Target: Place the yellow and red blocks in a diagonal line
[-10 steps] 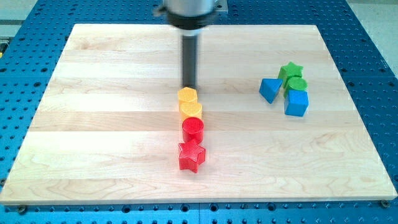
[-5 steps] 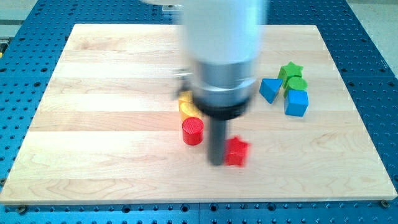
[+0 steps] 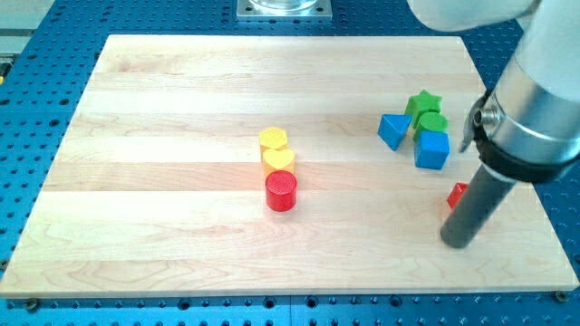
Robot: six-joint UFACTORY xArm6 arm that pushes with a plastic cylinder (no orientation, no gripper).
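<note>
Two yellow blocks, a hexagon (image 3: 273, 139) and a heart-like one (image 3: 278, 160), touch each other near the board's middle, with a red cylinder (image 3: 281, 192) just below them in a near-vertical line. The red star (image 3: 457, 196) sits far to the view's right, mostly hidden behind my rod. My tip (image 3: 456, 242) rests on the board at the lower right, just below and beside the red star.
A cluster at the upper right holds a green star (image 3: 423, 102), a green cylinder (image 3: 432, 121), a blue triangle (image 3: 392, 130) and a blue cube (image 3: 432, 150). The wooden board's (image 3: 163, 100) right edge lies close to my tip.
My tip swept from above the yellow blocks down and across to the lower right, pushing the red star out of the line and far to the right. The other blocks stayed put.
</note>
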